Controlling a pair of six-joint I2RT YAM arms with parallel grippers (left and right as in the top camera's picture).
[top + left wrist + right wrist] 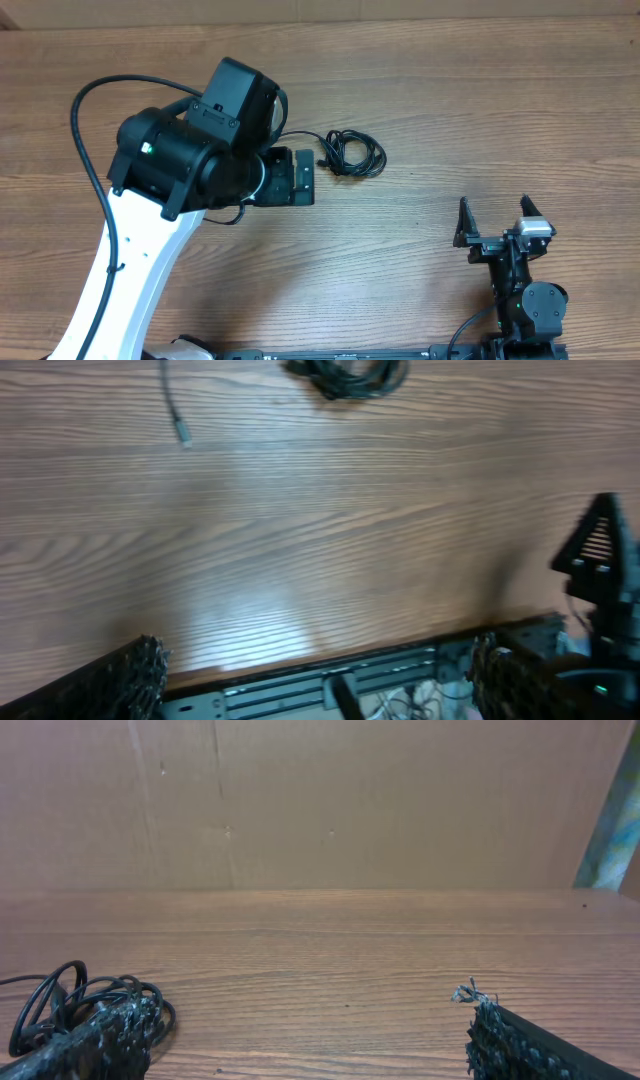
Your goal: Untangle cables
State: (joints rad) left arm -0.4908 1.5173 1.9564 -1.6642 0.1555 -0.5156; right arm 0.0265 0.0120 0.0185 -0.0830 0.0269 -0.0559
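Left gripper (318,652): jaws wide apart, empty, over bare table (450,100).
Risk: closing on the whole clump would likely tighten the knot or lift it as one lump; the trailing strand could snag under the left arm.
Cables (350,153): knotted clump just beside that gripper, ahead and right of centre.
Plug end (183,435): loose, ahead and left.
Right gripper (494,208): fingers spread, empty, well apart from the clump.
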